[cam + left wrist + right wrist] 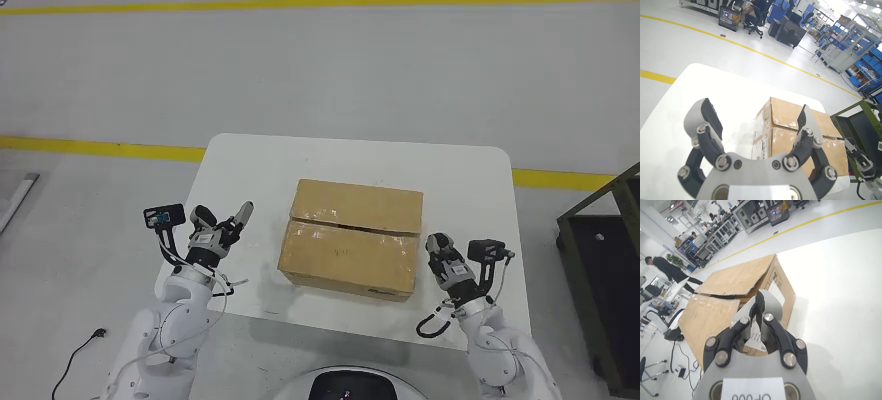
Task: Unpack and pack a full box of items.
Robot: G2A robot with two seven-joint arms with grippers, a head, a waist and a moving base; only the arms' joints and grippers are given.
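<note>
Box: brown carton at frame centre in the top view, on the middle of the white desk. Both top flaps are down. The seam runs along its length, with shiny tape remnants on it. From the right wrist the flaps look parted: ragged edges, a dark gap, and one flap sitting slightly proud of the other. Contents are hidden.

Left pincer: left of the box in the top view, near but apart from it. Its jaws are spread wide and hold nothing; the left wrist view confirms this.

Right pincer: just off the box's right end, lower right of centre. Its jaws are pressed together with nothing between them.

Step, as judged: the very start of unpacking, with the box unopened and nothing out.

Next move likely calls for a fingertip under a flap edge at the gap, then folding that flap outward. The other arm may need to steady the box so it doesn't slide on the smooth desk.
</note>
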